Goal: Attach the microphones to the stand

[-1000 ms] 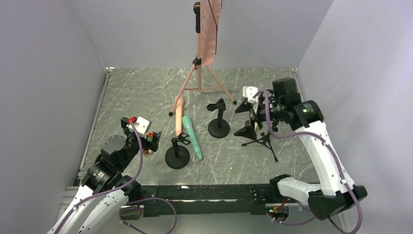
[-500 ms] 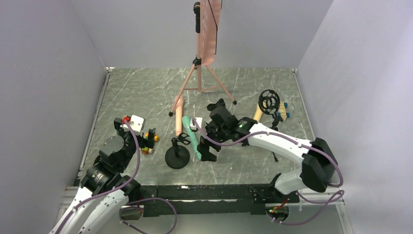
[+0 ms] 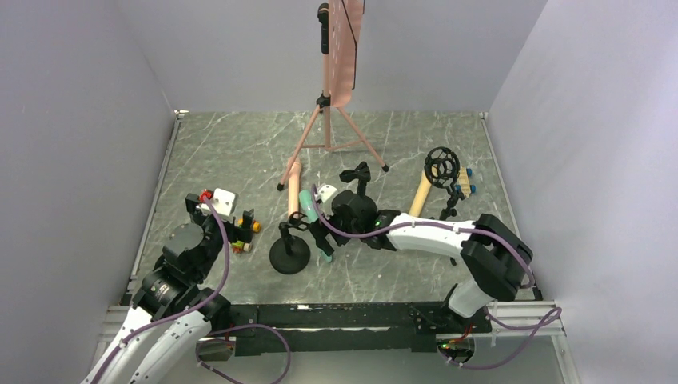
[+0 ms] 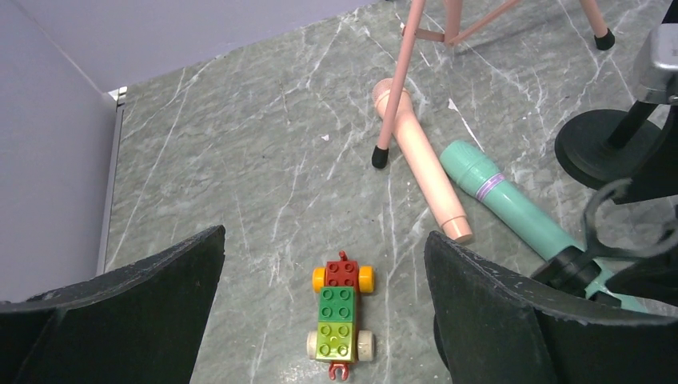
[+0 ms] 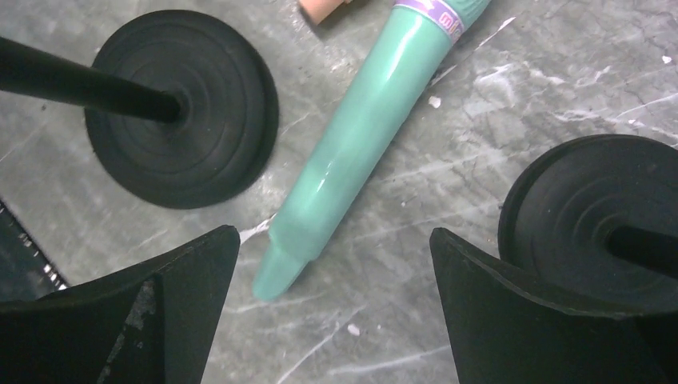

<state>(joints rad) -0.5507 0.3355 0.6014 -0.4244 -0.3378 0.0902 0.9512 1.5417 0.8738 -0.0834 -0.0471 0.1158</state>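
Note:
A teal microphone (image 5: 368, 136) lies on the marble table between two black round-base stands, one on the left (image 5: 184, 112) and one on the right (image 5: 592, 208). My right gripper (image 5: 333, 236) is open and hovers low over the teal microphone's thin end, with one finger on each side and not touching it. In the top view my right gripper (image 3: 324, 236) covers part of the teal microphone (image 3: 306, 202). A pink microphone (image 3: 293, 192) lies beside it. A tan microphone (image 3: 419, 194) lies by a shock-mount tripod (image 3: 440, 166). My left gripper (image 4: 324, 240) is open and empty.
A Lego car (image 4: 342, 308) sits on the table below my left gripper. A pink tripod music stand (image 3: 329, 96) stands at the back centre, one foot by the pink microphone. Grey walls close in the left, right and back sides.
My right arm has moved a little to the left and come down over the teal microphone. My left gripper has shifted slightly.

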